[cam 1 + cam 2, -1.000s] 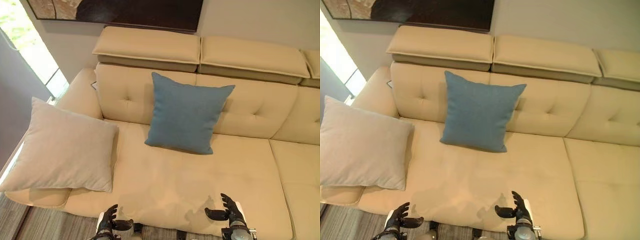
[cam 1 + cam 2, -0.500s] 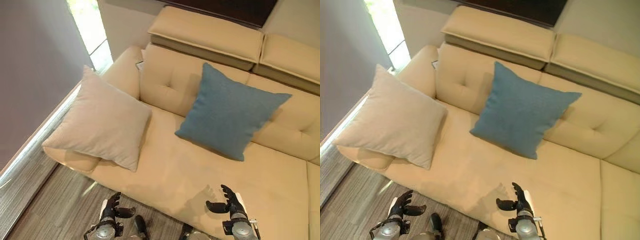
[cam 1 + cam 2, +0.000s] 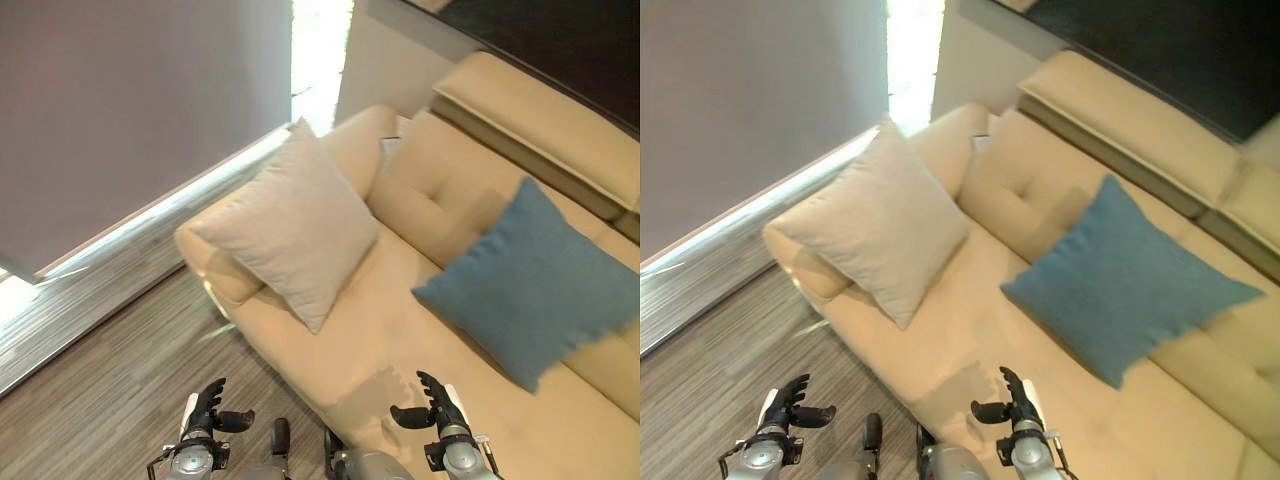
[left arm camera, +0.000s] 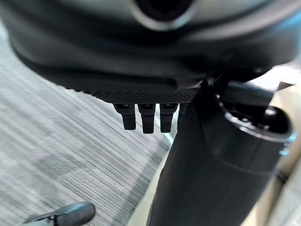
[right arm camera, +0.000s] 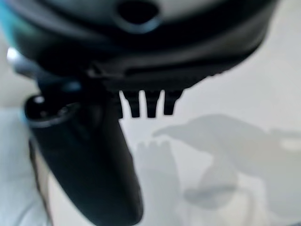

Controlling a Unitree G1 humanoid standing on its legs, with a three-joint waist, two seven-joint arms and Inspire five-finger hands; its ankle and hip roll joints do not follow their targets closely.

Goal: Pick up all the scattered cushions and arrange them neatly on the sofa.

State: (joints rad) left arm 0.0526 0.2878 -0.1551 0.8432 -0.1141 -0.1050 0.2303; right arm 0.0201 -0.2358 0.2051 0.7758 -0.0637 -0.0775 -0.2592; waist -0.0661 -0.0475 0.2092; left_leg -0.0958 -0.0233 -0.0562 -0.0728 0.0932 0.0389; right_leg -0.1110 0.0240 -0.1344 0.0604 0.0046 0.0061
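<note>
Grey striped flooring (image 3: 110, 380) runs under the near edge of a cream sofa (image 3: 400, 340) that stretches away past both hands. Nearest, the left hand (image 3: 205, 410) hangs over the floor with fingers relaxed and spread, holding nothing; the right hand (image 3: 432, 405) hovers over the seat's front edge, equally loose and empty. Both look held up and out of the way, presumably so the view can search for stray cushions.

Beyond the left hand, well apart from it, the beige cushion (image 3: 290, 225) leans tilted against the sofa's armrest (image 3: 215, 265), one corner pointing up toward the window (image 3: 320, 40) and its lower corner resting on the seat. Beyond the right hand, the blue cushion (image 3: 535, 285) is propped against the tufted backrest (image 3: 440, 195), standing diamond-wise with a corner aimed back toward the hands. Both are square, so neither has a real long axis.
</note>
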